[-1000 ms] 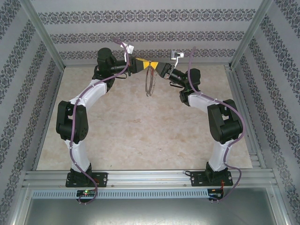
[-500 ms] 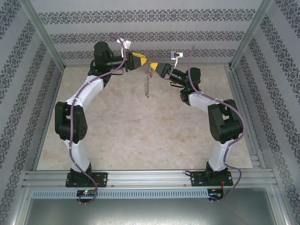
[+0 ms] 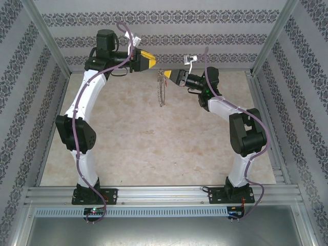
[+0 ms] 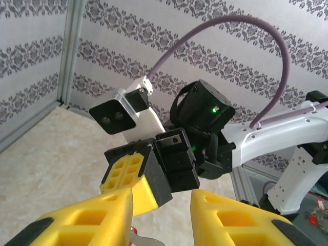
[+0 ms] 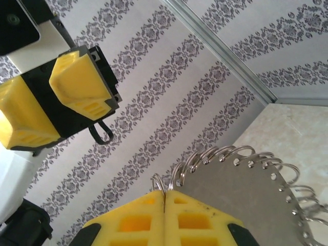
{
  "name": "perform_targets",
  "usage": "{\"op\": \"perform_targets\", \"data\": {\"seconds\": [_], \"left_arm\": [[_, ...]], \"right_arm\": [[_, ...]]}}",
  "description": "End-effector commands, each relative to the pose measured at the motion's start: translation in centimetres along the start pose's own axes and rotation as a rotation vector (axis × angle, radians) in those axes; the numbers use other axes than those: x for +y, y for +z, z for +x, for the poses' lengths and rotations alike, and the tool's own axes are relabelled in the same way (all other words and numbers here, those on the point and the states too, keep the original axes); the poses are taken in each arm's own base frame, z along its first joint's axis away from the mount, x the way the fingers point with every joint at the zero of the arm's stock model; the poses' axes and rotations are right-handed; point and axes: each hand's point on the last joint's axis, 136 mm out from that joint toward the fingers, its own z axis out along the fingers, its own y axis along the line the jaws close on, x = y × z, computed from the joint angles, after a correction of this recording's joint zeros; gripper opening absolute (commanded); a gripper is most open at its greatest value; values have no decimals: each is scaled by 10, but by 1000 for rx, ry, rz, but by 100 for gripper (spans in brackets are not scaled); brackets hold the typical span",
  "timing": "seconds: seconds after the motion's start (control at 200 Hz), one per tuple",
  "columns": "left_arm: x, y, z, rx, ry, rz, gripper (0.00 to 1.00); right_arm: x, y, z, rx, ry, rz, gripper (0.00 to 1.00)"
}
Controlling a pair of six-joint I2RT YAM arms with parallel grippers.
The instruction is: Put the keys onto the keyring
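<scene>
- My right gripper (image 5: 164, 197): yellow block fingers pressed together, pinching the thin wire at the top of the keyring.
- Silvery-grey round metal keyring (image 5: 241, 189), rim fringed with small wire loops: it hangs from that pinch above the beige marbled tabletop (image 3: 154, 143), long axis running down from the fingers.
- Red-and-silver scrap (image 4: 135, 233) at the lower edge of the left wrist view: possibly the key, too cropped to tell.
- My left gripper (image 3: 152, 60): yellow fingers spread. It sits apart from the loop on the left, towards the back, tips facing the right gripper. The right arm is nearer, so threading would mean the left closing rightward.
- Grey patterned wall (image 5: 205, 77) behind.
</scene>
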Motion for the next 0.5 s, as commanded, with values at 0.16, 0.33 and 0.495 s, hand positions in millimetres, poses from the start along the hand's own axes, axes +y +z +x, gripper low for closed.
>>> {"op": "perform_targets", "data": {"seconds": [0.16, 0.33, 0.495], "left_arm": [[16, 13, 37, 70, -110, 49, 33], [21, 17, 40, 73, -118, 55, 33], [25, 22, 43, 76, -126, 65, 32]], "right_arm": [[23, 1, -13, 29, -142, -10, 0], [31, 6, -16, 41, -172, -11, 0], [32, 9, -13, 52, -164, -4, 0]]}}
